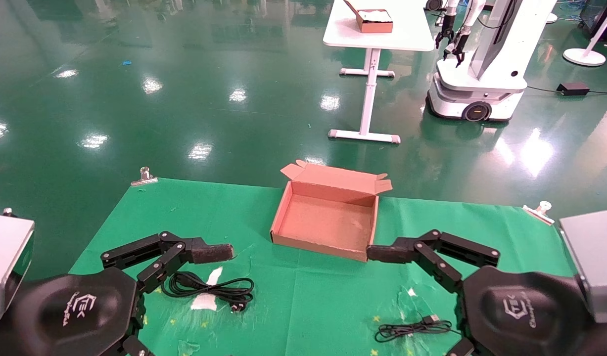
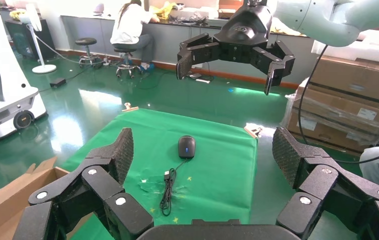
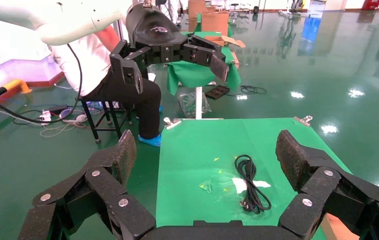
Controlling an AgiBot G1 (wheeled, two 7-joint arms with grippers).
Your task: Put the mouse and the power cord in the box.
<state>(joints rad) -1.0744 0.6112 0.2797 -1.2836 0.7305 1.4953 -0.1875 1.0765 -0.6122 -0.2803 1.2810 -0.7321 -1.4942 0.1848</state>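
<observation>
Box [image 1: 328, 222] sat open, empty, mid-counter near far edge. Cord [image 1: 209, 288] lay coiled near front-left corner under left tool [image 1: 204, 257], jaws wide. Mouse [image 2: 186, 147] near right edge; right tool [image 1: 382, 253] wide, empty. Cord likely floppy, heavy: pinch bundled coils. Mouse probably slick: grip its flanks.

Empty box [image 1: 328, 222] w/ lid up, power cord [image 1: 209, 288] front-left

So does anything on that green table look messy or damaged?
A little. The green cloth has torn patches and stuck white scraps beside the power cord. The box sits empty, slightly askew.
</observation>
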